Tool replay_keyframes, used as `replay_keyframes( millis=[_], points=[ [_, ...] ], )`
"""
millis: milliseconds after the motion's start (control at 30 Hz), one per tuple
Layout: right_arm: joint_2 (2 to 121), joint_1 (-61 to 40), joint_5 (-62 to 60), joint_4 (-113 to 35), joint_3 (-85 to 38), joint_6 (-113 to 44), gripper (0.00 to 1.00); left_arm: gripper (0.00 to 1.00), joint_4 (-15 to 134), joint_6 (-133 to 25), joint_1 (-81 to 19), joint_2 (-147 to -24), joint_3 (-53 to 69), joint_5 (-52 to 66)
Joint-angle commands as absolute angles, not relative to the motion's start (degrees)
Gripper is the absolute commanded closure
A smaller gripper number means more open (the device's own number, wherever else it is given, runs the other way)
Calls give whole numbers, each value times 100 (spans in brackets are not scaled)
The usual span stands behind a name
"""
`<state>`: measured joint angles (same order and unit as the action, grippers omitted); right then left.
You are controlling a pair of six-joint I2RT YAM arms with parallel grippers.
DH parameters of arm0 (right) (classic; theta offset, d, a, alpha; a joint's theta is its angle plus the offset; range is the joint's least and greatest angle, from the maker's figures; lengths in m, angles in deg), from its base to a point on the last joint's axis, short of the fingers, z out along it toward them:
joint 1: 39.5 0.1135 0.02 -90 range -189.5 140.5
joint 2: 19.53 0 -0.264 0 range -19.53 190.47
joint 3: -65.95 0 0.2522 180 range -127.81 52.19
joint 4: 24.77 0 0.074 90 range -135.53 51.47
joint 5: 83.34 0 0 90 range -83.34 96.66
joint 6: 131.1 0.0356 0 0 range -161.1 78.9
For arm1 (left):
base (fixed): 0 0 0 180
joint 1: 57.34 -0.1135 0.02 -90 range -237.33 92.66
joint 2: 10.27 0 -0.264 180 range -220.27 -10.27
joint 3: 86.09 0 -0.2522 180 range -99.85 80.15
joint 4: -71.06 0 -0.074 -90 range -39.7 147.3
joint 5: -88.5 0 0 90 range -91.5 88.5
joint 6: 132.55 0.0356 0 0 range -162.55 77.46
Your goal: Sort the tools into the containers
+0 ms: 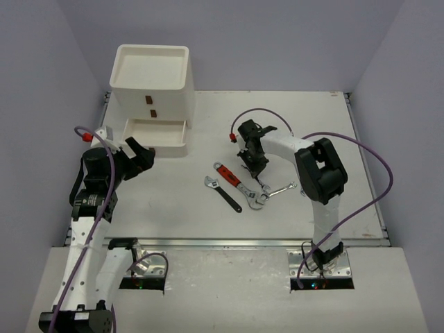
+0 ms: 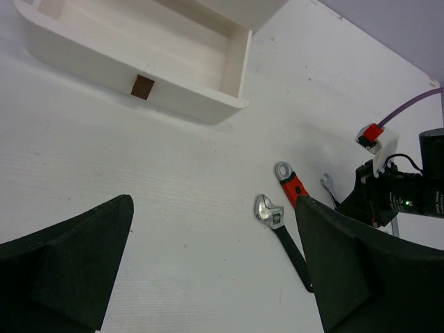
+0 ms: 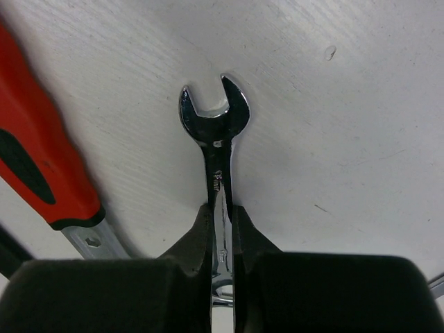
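Note:
My right gripper (image 1: 251, 165) is shut on a slim silver combination wrench (image 3: 214, 125), gripped by its shank (image 3: 221, 215), open end pointing away, close to the table. A red-handled adjustable wrench (image 1: 227, 176) lies just left of it and shows in the right wrist view (image 3: 41, 173). A black-handled adjustable wrench (image 1: 223, 194) lies nearer the front. More silver wrenches (image 1: 275, 192) lie to the right. The white container unit (image 1: 150, 78) stands at the back left with its bottom drawer (image 1: 156, 134) pulled out. My left gripper (image 1: 143, 157) is open and empty (image 2: 208, 277), in front of the drawer (image 2: 166, 76).
The unit's top tray (image 1: 151, 64) is shallow and holds nothing visible. Two small dark handles (image 1: 150, 105) mark the closed drawers. Purple cables (image 1: 368, 173) loop beside the right arm. Walls close in the table at the left, back and right.

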<state>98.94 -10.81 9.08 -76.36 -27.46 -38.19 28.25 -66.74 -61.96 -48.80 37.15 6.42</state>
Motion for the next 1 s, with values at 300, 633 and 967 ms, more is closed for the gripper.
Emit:
replay_keyframes(
  millis=[300,633,967],
  points=[
    [9056,-1111,1778,-7071,-2001,-3343,100,0,3229,-6661,-6199,-4689,3864,1042],
    [8306,-1111,1606,-6811,-1705,-3172,100,0,5362,-7976,-6087,-4716,5289,2474],
    [7267,-613,1102,-6681,-1597,-3116,100,0,9739,-9436,-4450,-5646,6845,2457]
  ],
)
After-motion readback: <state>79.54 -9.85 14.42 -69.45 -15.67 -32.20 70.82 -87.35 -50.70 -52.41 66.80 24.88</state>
